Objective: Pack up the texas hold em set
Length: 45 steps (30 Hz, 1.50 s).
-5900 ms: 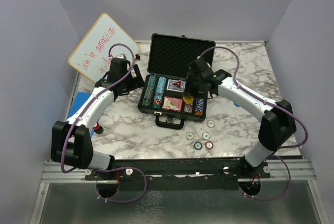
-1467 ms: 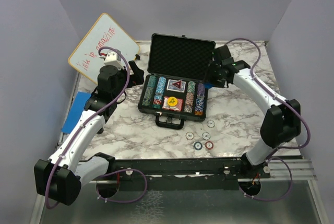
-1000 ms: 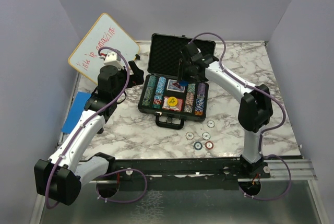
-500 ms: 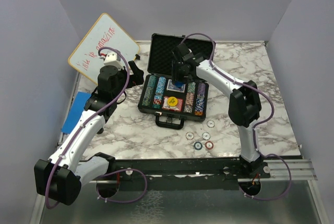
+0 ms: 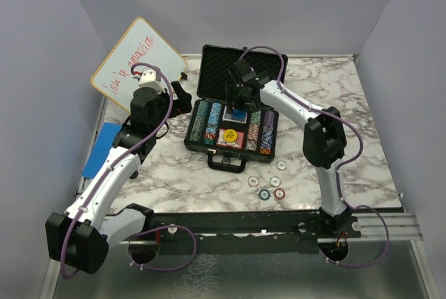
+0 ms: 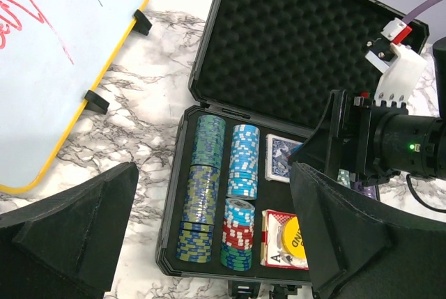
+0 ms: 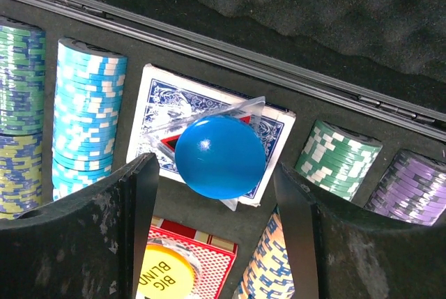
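The black briefcase (image 5: 244,69) lies open at mid-table, foam lid up. Its tray holds rows of multicoloured chips (image 6: 202,194), a blue card deck (image 7: 164,100) and a red deck (image 7: 202,257) with a yellow disc (image 7: 164,274) on it. A round blue disc (image 7: 220,157) lies on the blue deck. My right gripper (image 7: 216,173) hangs open just above that disc, fingers on either side and not touching it; it also shows in the top view (image 5: 235,107). My left gripper (image 5: 182,97) is open and empty, left of the case. Several loose chips (image 5: 265,187) lie in front of the case.
A white dry-erase board (image 5: 136,58) leans at the back left, close behind my left gripper. A flat blue pad (image 5: 101,147) lies at the table's left edge. The case handle (image 5: 226,164) points toward me. Purple walls enclose the table.
My right gripper swung from the case's right side to above the blue deck, where the blue disc now lies. The left arm pulled back earlier and has held still since.
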Tool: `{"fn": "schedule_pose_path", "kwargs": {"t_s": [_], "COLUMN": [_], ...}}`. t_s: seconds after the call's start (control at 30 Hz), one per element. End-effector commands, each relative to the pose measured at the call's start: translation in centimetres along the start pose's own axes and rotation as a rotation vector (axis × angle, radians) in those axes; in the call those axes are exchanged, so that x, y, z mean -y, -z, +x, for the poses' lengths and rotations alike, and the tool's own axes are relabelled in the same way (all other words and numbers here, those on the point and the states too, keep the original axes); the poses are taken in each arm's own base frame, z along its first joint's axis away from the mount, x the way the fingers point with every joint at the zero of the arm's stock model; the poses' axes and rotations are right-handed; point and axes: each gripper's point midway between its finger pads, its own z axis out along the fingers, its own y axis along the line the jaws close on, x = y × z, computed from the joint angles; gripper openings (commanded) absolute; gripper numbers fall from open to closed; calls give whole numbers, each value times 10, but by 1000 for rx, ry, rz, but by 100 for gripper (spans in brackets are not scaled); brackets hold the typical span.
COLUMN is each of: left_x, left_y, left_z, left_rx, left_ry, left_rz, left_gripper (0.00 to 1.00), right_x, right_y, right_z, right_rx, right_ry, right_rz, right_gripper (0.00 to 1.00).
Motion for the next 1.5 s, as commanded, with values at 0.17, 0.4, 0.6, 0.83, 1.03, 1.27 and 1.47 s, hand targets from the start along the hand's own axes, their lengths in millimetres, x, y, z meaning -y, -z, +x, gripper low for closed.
{"fn": "schedule_pose_path", "kwargs": {"t_s": [0.17,0.4,0.6,0.83,1.03,1.27,1.47], "left_x": [-3,1,6,8,7,4,2], "left_y": [1,-1,-9,-16,-18,-16,-14], "left_z": [1,-1,-2,4,3,3,4], "left_rx": [0,-5,-10,-25,-24,-25,-25], "left_ry": [-1,3,26,56,56,49,38], "left_rz": [-17,-1,11,17,6,-6,-14], "left_gripper": [99,99,99,99,99,99,99], "right_x": [15,68,91,61,18,7,7], "right_y": [77,117,128,121,94,61,51], "right_z": [-20,38,114,182,228,254,255], "right_rx": [174,178,40,-27,-132,-237,-262], "right_ry": [-37,-95,-105,115,381,488,503], "right_rz": [1,102,106,21,-80,-5,31], "right_gripper": [73,73,72,71,67,64,66]}}
